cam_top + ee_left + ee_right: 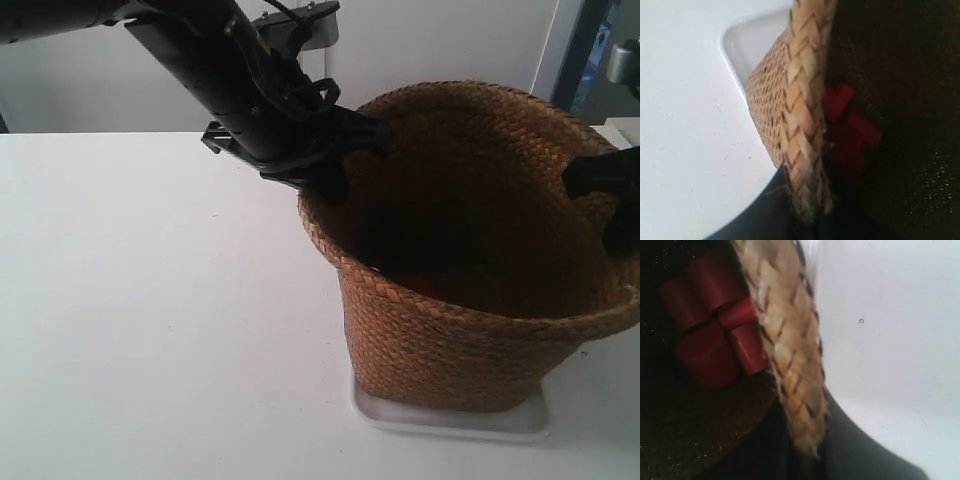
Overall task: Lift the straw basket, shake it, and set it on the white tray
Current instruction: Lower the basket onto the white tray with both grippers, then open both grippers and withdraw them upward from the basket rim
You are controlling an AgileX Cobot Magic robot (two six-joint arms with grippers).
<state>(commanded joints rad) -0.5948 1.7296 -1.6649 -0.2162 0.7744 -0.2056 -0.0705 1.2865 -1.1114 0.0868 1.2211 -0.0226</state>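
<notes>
The straw basket (470, 300) stands upright with its base on the white tray (450, 420) near the table's front edge. The gripper (345, 165) of the arm at the exterior view's left clamps the rim on that side. The other gripper (610, 200) holds the opposite rim at the frame's right edge. In the left wrist view the braided basket rim (802, 100) runs down between the dark jaws of my left gripper (807, 210), and a corner of the tray (747, 45) shows beside the basket wall. My right gripper (807, 445) is shut on the basket rim (785, 340) in the same way.
A red object made of stubby cylinders (715, 320) lies on the basket's dark bottom, and it shows as the red object (847, 127) in the left wrist view too. The white table (150, 300) stretches to the exterior view's left. A wall and a door frame (570, 50) stand behind.
</notes>
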